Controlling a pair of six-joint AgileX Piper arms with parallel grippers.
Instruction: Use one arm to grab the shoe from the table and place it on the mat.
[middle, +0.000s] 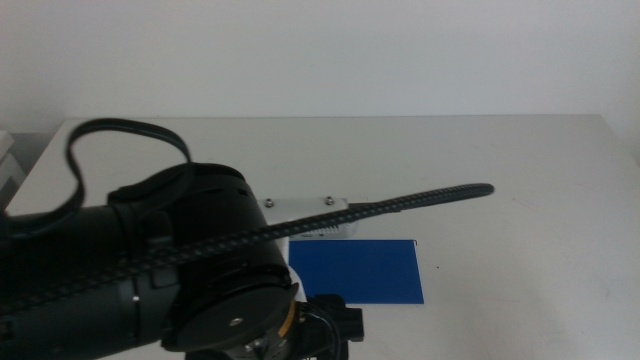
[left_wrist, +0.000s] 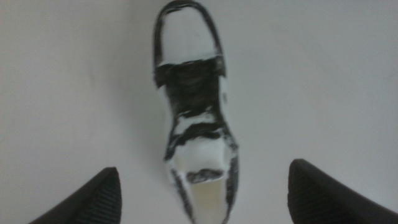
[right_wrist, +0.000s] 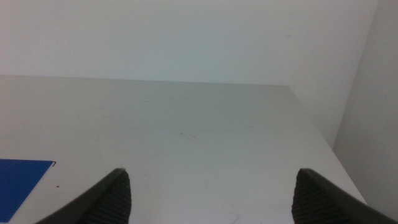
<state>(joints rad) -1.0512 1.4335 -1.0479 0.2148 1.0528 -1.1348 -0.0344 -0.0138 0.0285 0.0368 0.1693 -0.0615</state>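
Shoe lay flat on the table, not yet grabbed. In the left wrist view it sat directly below the left gripper, heel end between the two dark jaws, toe pointing away. Jaws stood wide apart, one on each side, neither touching the shoe as far as could be seen. Slightly blurred view, so height above the shoe was unclear.

In the middle view the shoe itself was hidden under the left arm, which came in from the left and covered much of the near-left part of the table. Only a white strip showed by the arm's upper edge, too little to call. The arm's braided cable stretched out to the right across the table's middle.

Mat lay bare, blue, near the middle of the table's near edge, just right of the arm. Nothing rested on its visible part.

Right gripper waited with its jaws spread, holding nothing, looking over the table toward its far-right corner, with a corner of the mat in its view.

Judged progress: early. Approach looked done or nearly done, gripper lined up over the shoe. Left to do: lower, close on the shoe, lift, carry toward the mat, set down, release.
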